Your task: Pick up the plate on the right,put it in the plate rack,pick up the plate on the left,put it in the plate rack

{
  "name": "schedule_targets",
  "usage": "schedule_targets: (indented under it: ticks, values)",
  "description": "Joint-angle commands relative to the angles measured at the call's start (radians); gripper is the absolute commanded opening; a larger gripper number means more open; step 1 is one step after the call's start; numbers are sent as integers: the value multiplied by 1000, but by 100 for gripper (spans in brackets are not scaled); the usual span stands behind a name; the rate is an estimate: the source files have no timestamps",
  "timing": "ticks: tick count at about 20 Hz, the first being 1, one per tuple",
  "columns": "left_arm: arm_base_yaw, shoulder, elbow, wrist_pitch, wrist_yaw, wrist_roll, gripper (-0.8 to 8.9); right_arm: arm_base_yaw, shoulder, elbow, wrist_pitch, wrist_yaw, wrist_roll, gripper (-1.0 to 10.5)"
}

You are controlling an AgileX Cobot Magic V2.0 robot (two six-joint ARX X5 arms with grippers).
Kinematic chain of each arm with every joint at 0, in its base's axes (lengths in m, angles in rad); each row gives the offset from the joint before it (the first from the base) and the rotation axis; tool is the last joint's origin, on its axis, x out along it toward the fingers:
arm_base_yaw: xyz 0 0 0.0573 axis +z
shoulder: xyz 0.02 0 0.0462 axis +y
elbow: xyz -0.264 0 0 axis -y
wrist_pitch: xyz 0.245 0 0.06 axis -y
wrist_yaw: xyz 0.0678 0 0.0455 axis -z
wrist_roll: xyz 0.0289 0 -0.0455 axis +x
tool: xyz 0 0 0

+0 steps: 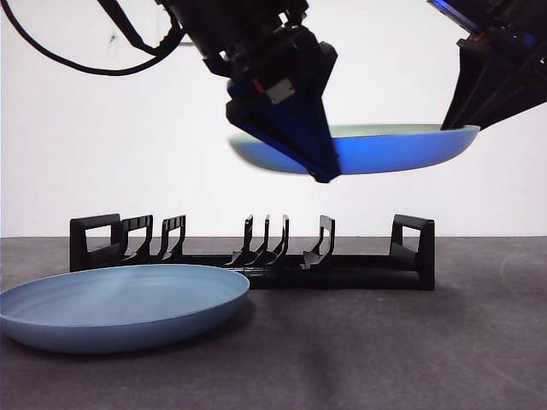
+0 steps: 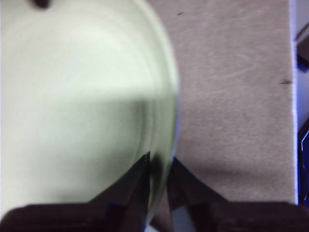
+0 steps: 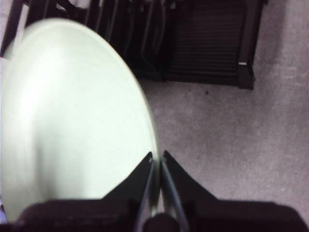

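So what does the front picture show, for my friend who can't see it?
Two grippers hold a plate in the air above a black plate rack: one grips its near edge, the other its right edge. A second blue plate lies on the dark table in front of the rack's left end.

Raised plate: blue underneath, pale green-white on the inside, no pattern. Plate lying on the surface: plain blue, w/ faint rings in the dish. Plate rack: solid black, ribbed base seen in the right wrist view. Both claws black: left claw, right claw. Surface: dark grey, looks felt-like & mottled. Back wall: plain white.
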Motion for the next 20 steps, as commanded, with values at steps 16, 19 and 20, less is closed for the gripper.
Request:
schedule_targets:
  ticks: [16,19,20]
  values:
    - [122,-85,-2,172,66,-531,-9,0,-146,5,315,237,23,251]
    - [272,-116,-2,226,216,-594,-8,-1,-167,5,314,280,22,249]
    - [327,-120,-2,253,268,-608,-8,-2,-167,5,313,280,23,249]
